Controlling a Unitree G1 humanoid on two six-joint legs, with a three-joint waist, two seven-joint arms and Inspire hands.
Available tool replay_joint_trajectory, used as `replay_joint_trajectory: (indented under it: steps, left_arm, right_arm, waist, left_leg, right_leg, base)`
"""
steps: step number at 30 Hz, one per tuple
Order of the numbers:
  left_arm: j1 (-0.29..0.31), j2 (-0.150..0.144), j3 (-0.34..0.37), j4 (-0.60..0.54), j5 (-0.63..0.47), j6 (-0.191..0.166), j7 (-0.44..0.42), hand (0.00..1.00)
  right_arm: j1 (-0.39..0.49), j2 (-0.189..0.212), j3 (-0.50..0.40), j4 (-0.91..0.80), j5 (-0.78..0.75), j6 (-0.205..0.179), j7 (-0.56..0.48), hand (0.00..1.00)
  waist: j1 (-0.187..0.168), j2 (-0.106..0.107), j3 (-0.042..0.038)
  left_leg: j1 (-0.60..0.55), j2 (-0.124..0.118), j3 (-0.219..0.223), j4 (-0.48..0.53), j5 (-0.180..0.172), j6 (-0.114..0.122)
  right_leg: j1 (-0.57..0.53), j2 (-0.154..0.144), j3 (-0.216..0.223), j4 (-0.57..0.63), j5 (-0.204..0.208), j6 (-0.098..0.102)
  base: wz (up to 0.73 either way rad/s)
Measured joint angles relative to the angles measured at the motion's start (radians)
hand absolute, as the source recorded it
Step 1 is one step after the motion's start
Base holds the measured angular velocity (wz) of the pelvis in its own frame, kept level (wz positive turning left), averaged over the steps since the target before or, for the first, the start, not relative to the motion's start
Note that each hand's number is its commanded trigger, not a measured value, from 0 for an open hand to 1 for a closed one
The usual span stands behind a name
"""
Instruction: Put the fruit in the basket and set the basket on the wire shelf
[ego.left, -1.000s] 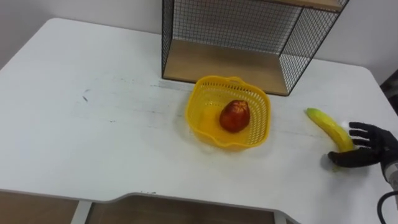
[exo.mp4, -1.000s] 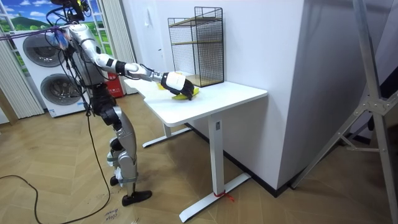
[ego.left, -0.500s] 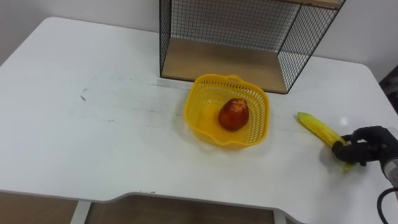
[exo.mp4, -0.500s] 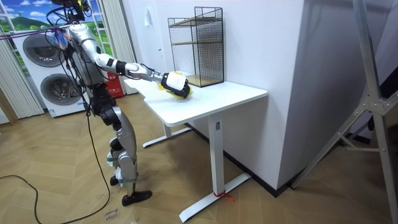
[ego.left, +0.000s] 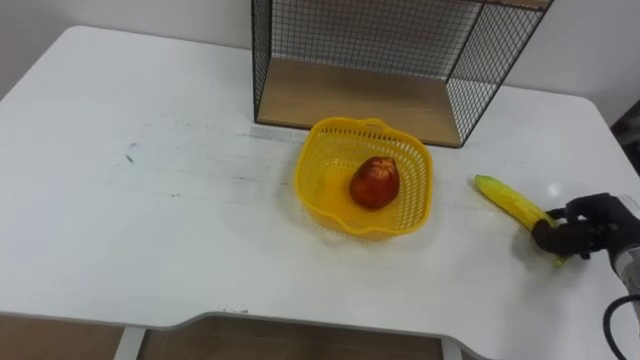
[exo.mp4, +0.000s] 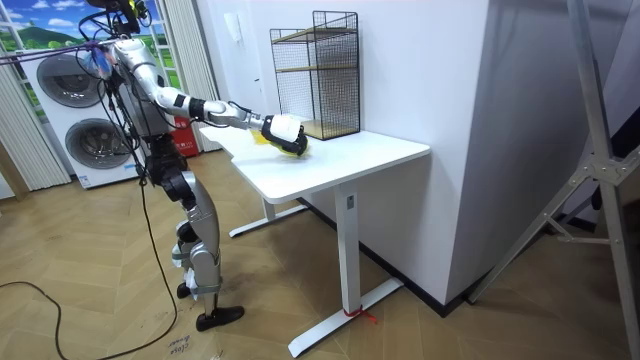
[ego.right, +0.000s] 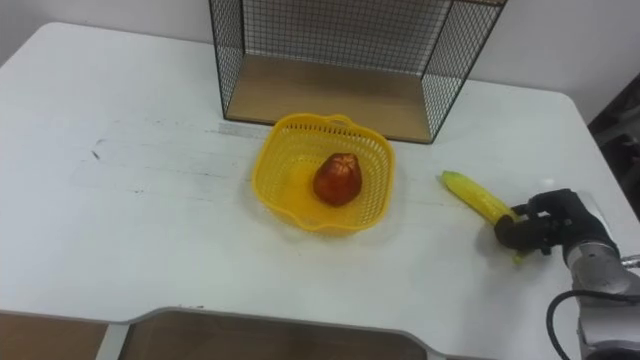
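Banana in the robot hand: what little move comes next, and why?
Probably lift the long yellow banana a little off the white table. The right robot hand is curled round its near end, but it still seems to lie on the tabletop, apart from the yellow plastic basket where the red fruit already sits. Lifting frees it to carry over.
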Motion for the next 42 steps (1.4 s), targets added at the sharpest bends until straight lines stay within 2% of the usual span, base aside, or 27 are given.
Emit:
replay_joint_trajectory:
  steps: [7,13,18,22,29,35,42]
  left_arm:
    - [-0.002,-0.001,0.002,-0.002,0.001,0.000,-0.001,0.00]
    - [0.002,-0.002,0.002,-0.017,0.011,-0.001,-0.004,0.00]
    - [-0.002,-0.002,0.003,0.006,0.011,-0.009,-0.002,0.00]
    - [-0.004,-0.002,0.002,0.023,0.011,-0.009,0.000,0.00]
    - [-0.003,-0.003,-0.004,0.030,0.012,-0.009,0.022,0.00]
    - [-0.006,-0.003,-0.005,0.014,0.021,-0.016,0.022,0.00]
    - [-0.006,-0.003,-0.017,0.014,0.023,-0.021,0.028,0.00]
  right_arm:
    - [0.014,0.005,0.007,-0.124,-0.018,0.002,0.013,1.00]
    - [0.066,0.017,0.007,-0.342,-0.054,0.002,0.033,1.00]
    - [0.096,0.047,0.007,-0.457,-0.058,0.000,0.029,1.00]
    - [0.103,0.061,0.007,-0.513,-0.054,-0.001,0.027,1.00]
    - [0.104,0.070,0.007,-0.571,-0.070,0.000,0.025,1.00]
    - [0.111,0.075,0.010,-0.669,-0.110,-0.003,0.025,1.00]
    - [0.126,0.091,0.038,-0.709,-0.110,-0.003,0.031,1.00]
  waist:
    - [0.003,0.005,-0.0015]
    - [0.009,0.018,-0.0099]
    - [0.020,0.011,-0.0063]
    - [0.020,0.002,0.0002]
    - [0.023,0.007,0.0005]
    - [0.023,0.017,-0.0049]
    - [0.023,0.020,-0.0058]
  left_leg:
    - [-0.006,0.000,0.001,0.000,0.000,0.000]
    - [-0.007,-0.001,0.001,0.001,0.000,0.000]
    - [-0.003,-0.002,0.001,0.002,0.000,0.000]
    - [-0.006,-0.002,0.000,0.008,0.000,0.000]
    - [-0.012,-0.002,0.000,0.009,0.000,0.000]
    - [-0.019,-0.002,0.001,0.009,0.000,0.000]
    - [-0.016,-0.001,0.002,0.002,0.000,0.000]
  right_leg:
    - [-0.004,0.000,-0.001,-0.002,0.000,0.000]
    - [-0.007,-0.001,-0.001,0.000,0.000,0.000]
    - [-0.006,-0.003,0.001,0.005,0.000,0.000]
    - [-0.003,-0.003,0.000,0.004,0.000,0.000]
    - [-0.005,-0.003,-0.001,-0.001,0.000,0.000]
    - [-0.009,-0.003,-0.003,-0.004,0.000,0.000]
    - [-0.009,-0.003,-0.004,-0.004,0.000,0.001]
  base:
    - [0.00]
    - [0.00]
    - [0.00]
    - [0.00]
    - [0.01]
    - [0.00]
    - [0.00]
